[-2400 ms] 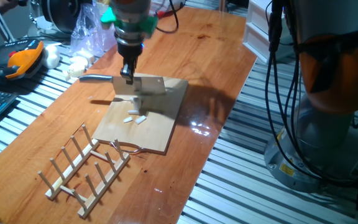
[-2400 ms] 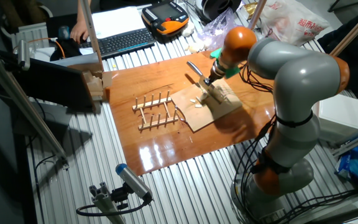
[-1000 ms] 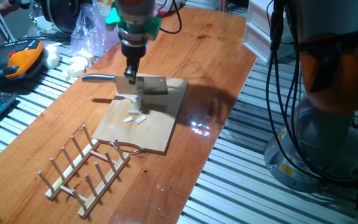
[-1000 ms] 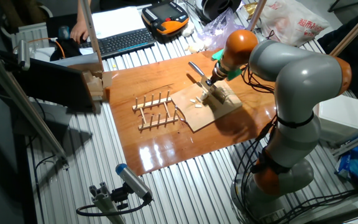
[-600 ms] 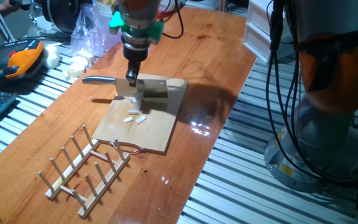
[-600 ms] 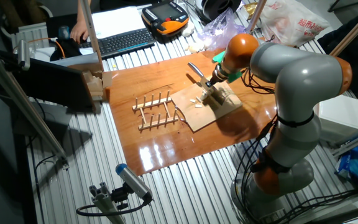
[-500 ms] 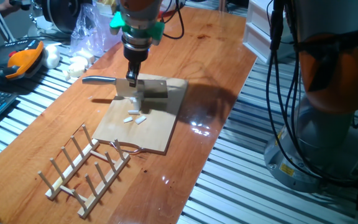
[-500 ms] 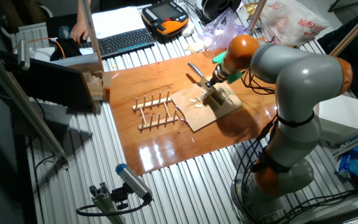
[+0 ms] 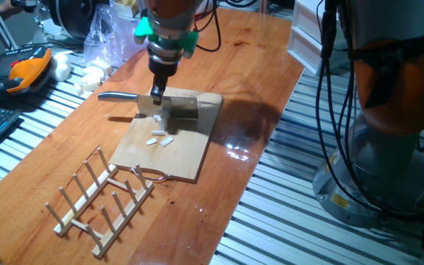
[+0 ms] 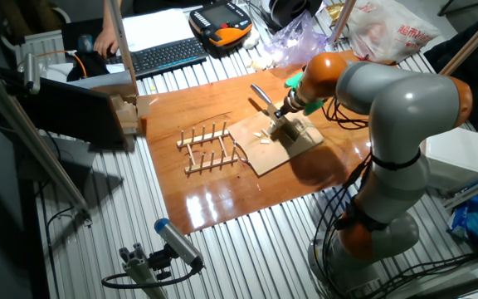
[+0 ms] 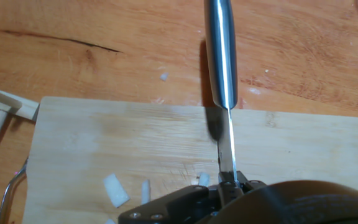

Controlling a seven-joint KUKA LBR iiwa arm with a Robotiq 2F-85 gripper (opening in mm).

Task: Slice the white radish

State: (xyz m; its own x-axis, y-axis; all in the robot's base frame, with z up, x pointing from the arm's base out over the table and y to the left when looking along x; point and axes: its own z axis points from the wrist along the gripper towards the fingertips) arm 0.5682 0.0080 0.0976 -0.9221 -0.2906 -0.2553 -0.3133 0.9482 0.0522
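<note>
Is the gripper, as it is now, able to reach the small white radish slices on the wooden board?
Probably not directly: the gripper is shut on the steel knife, though the white radish slices lie uncovered beside it.

Fixed views from neighbouring sides; hand view close overhead board (image 11: 129,149).

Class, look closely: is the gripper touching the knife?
Touching. The hand view shows the gripper closed on the spine of the knife, blade edge-down over the cutting board.

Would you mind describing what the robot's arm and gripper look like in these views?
The arm has rounded grey segments joined by orange bands, with an orange wrist. Black cables run along it. Below the wrist sits a green collar, then a narrow dark gripper. In the hand view the gripper is dark metal.
</note>
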